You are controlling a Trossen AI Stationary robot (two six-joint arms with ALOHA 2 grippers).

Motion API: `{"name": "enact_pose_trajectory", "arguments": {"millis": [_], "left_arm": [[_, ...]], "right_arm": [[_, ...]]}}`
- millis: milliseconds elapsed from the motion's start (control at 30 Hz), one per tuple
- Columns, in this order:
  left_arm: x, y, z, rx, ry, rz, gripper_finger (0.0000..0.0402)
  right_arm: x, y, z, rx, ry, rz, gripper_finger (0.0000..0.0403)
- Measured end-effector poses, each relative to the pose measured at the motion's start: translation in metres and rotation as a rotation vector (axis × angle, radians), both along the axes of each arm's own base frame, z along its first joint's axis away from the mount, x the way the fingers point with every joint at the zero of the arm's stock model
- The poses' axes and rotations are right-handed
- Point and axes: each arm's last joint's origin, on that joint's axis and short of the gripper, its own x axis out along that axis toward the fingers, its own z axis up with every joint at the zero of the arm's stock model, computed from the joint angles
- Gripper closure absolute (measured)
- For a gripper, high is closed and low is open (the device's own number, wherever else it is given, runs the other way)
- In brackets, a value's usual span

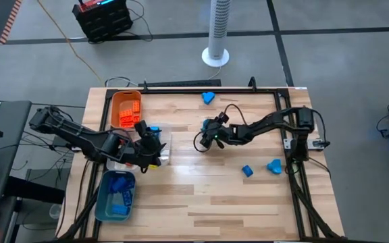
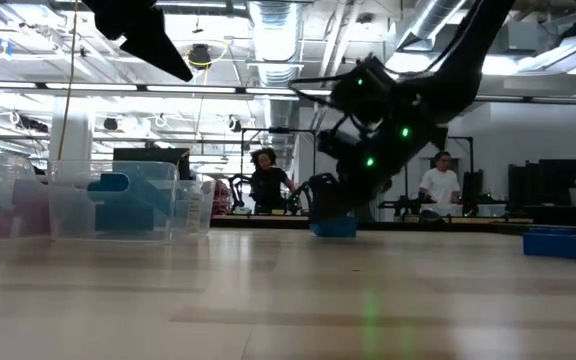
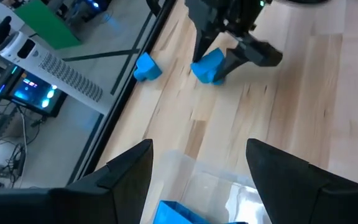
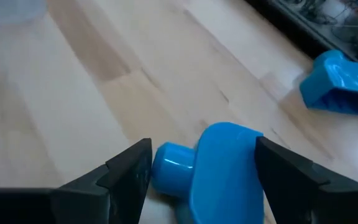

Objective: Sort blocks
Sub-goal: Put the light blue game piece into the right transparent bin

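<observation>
My right gripper (image 1: 211,140) is low over the middle of the table, part open around a blue block (image 4: 222,168) that also shows in the left wrist view (image 3: 209,65). My left gripper (image 3: 197,168) is open and hovers over the clear tray (image 1: 159,154), touching nothing. A blue block (image 3: 179,213) lies in that tray below it. Loose blue blocks lie flat on the wood: one near the far edge (image 1: 209,97) and two toward the right (image 1: 247,171) (image 1: 274,166). My right gripper has the blue block between its two fingers, one finger (image 4: 129,171) against its studded end (image 4: 166,163), the other (image 4: 278,171) against the opposite side (image 4: 248,152). The fingers slant down from the table's right. The block's underside rests on the table (image 2: 333,228).
An orange tray (image 1: 115,101) with orange blocks stands at the far left, and a teal tray (image 1: 102,202) with blue blocks at the near left. A black frame runs along the table's edges (image 1: 181,88). Bare wood (image 1: 201,202) lies toward the near edge. People stand in the room beyond (image 2: 263,180).
</observation>
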Motion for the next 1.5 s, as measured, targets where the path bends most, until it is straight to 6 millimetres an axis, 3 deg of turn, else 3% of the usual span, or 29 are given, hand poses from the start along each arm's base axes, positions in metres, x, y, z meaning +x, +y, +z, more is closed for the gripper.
{"name": "enact_pose_trajectory", "arguments": {"millis": [167,333,633,867,1267,1500], "left_arm": [[-0.001,0.0,0.0,0.002,0.008,0.002,0.0148],[-0.004,0.002,-0.002,-0.002,0.025,0.021,0.0148],[-0.007,0.003,-0.003,-0.008,0.038,0.04,0.0148],[-0.007,0.003,-0.004,-0.007,0.039,0.043,0.0148],[-0.007,0.003,-0.004,-0.01,0.037,0.045,0.0148],[-0.007,0.003,-0.004,-0.01,0.038,0.045,0.0148]], "right_arm": [[0.005,-0.001,-0.021,-0.002,-0.039,-0.037,0.0116],[0.006,0.006,-0.025,-0.002,-0.037,-0.025,0.0116],[0.001,0.037,0.002,0.007,-0.009,0.097,0.0116],[-0.004,0.051,0.025,-0.013,-0.04,0.105,0.0117],[-0.02,0.039,0.006,0.028,-0.029,0.025,0.0117],[-0.031,0.038,-0.005,0.062,-0.071,0.083,0.0117]]}}
